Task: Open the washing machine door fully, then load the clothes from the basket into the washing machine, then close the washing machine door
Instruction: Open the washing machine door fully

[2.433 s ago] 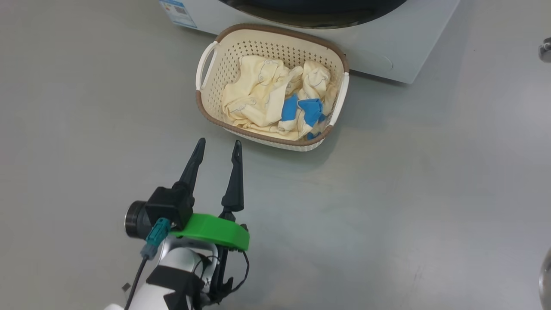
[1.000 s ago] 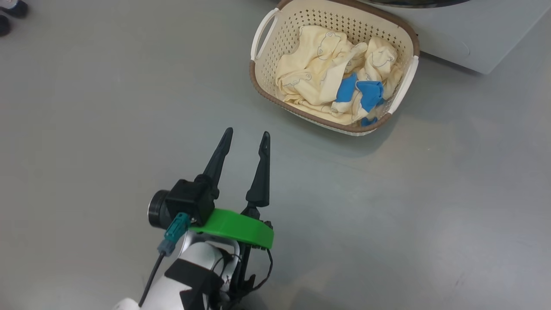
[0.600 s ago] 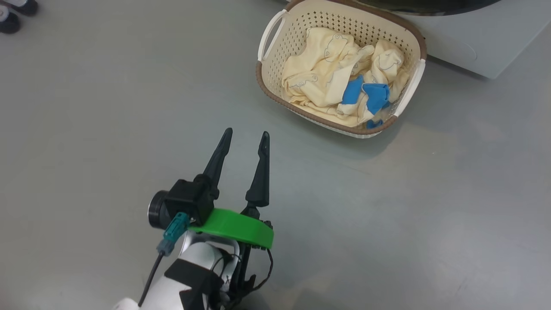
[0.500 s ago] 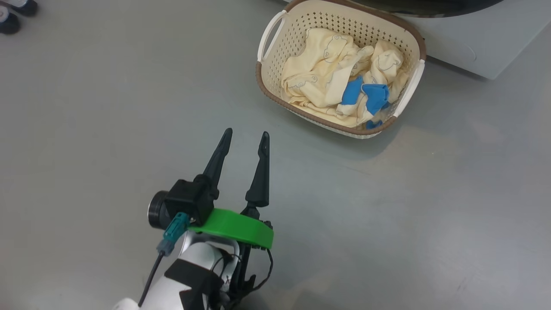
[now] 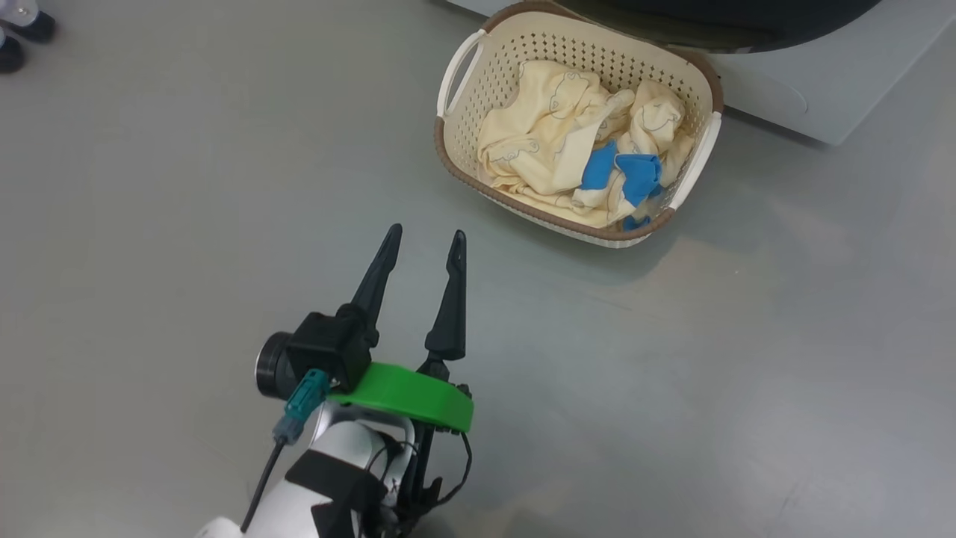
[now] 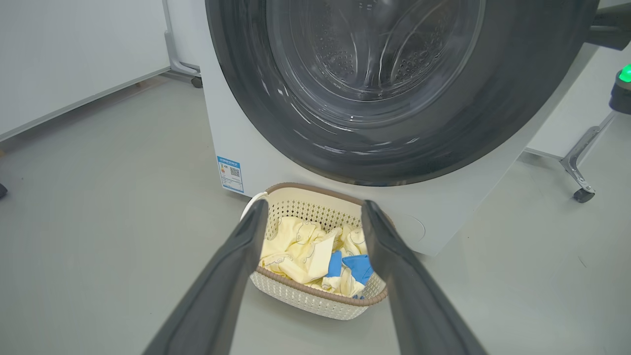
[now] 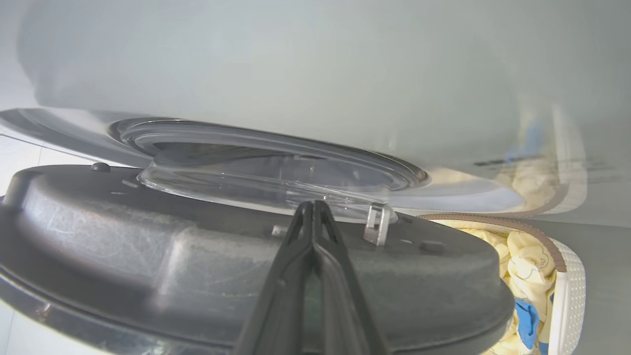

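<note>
Washing machine door (image 6: 389,74) stands ajar, not yet fully open by my judgement: the right wrist view looks along its grey inner face, the clear bowl (image 7: 256,182) bulging toward the white washing machine (image 6: 458,212). Right gripper (image 7: 311,207) is clenched on nothing, its tips laid against that inner face just beside the metal latch hook (image 7: 377,224); the likeliest slip is the smooth tips skating off the plastic, or snagging the hook as the door swings. Swinging wide, the black rim (image 6: 503,113) would pass above the basket (image 5: 582,52), which sits on the floor close against the machine's front with the clothes (image 5: 553,142) inside, so a low arm could knock it. Left gripper (image 5: 426,233) is released, hovering over bare floor (image 5: 187,224), well apart from the basket, with open room on its left; black caster wheels (image 5: 19,33) stand at the far corner
</note>
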You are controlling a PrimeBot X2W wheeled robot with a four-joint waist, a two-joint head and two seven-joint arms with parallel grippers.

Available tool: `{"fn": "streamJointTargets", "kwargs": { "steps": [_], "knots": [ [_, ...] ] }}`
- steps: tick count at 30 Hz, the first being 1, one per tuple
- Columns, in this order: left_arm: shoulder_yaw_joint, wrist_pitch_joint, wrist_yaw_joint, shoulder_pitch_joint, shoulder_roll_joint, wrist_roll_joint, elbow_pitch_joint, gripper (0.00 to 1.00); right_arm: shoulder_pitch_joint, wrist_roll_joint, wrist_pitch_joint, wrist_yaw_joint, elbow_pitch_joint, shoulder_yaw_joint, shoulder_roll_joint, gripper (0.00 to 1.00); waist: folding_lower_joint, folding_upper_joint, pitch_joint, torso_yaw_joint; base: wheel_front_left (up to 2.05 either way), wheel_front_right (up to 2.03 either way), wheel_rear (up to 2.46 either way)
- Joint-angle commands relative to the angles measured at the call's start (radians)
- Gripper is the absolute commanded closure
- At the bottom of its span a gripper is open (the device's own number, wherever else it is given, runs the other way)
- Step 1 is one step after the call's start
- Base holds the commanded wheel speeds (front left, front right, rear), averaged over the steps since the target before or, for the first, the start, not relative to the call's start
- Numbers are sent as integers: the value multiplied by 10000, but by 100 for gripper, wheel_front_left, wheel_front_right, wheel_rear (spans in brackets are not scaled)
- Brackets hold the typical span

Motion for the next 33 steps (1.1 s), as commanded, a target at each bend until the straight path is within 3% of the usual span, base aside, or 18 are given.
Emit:
{"fn": "streamJointTargets", "kwargs": {
  "steps": [1, 33],
  "knots": [
    [392, -111, 3, 59, 162, 121, -211, 0, 38, 102, 188, 2, -350, 189, 389, 100, 0, 0, -56, -36, 0, 0, 0],
    [592, -111, -201, 402, 162, 644, 166, 0, 1998, 1008, 804, 2, -1044, 1420, 1425, 100, 0, 0, -1097, -687, 0, 0, 0]
  ]
}}
